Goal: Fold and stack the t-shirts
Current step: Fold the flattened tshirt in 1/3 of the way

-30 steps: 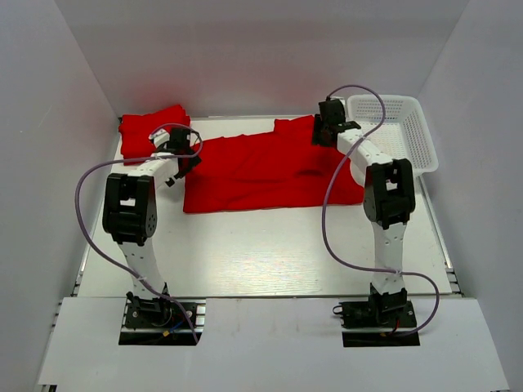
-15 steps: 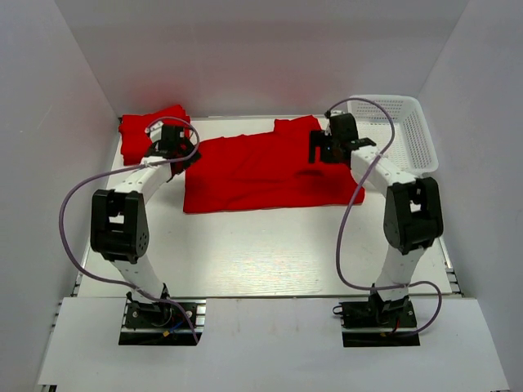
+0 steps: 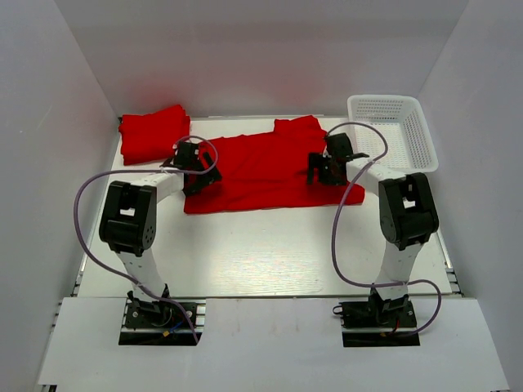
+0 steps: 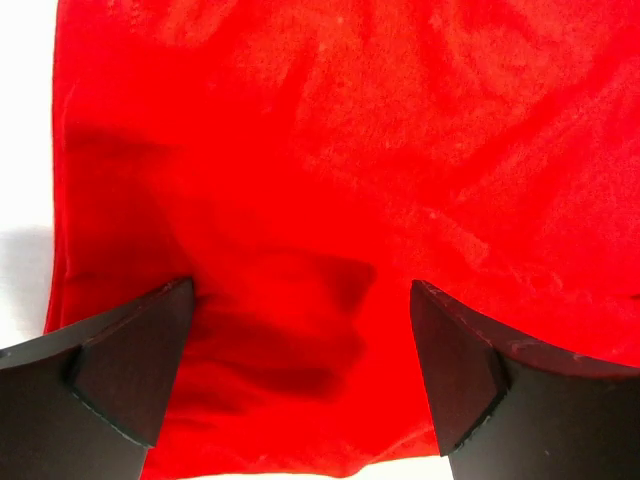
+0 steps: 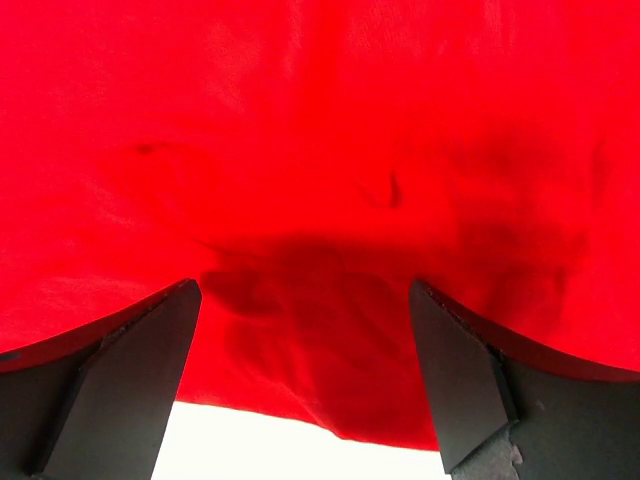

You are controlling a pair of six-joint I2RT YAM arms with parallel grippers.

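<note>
The left arm (image 3: pixel 140 260) and right arm (image 3: pixel 395 263) are made of white links and black joints, each trailed by a lilac cable (image 3: pixel 78 216); dark wedge-shaped fingers (image 4: pixel 130 365) are fitted.

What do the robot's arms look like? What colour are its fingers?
The left arm and right arm are both white tubes with chunky black joints, standing on black bases. A looping purple cable hangs from each. The fingers are dark, flat wedges with slanted tips.

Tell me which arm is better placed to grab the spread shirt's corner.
Probably left. The left gripper hangs open over the spread shirt near its corner, with side edge and hem in view. The right gripper, also open, sits farther inboard.
</note>
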